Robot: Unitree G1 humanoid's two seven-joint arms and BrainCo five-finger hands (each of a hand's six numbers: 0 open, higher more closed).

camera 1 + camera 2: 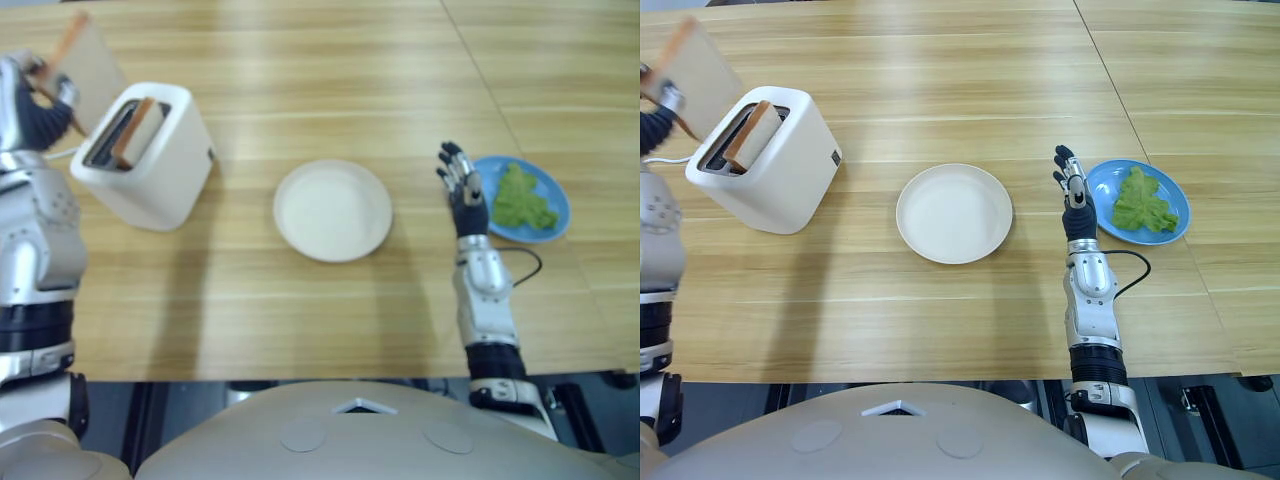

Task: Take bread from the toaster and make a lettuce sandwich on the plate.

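Note:
A white toaster [150, 165] stands at the left of the wooden table with one slice of bread [138, 128] still in a slot. My left hand [30, 100] is raised beside and above the toaster, shut on a second slice of bread [88, 60] that it holds tilted in the air. The empty white plate [333, 210] lies at the table's middle. A green lettuce leaf [522, 198] rests on a blue plate [556, 190] at the right. My right hand [462, 185] stands open between the two plates, fingers pointing away, holding nothing.
A black cable [525, 265] loops out from my right forearm. A white cord [60, 152] runs from the toaster's left side. The table's near edge [300, 378] lies just in front of me.

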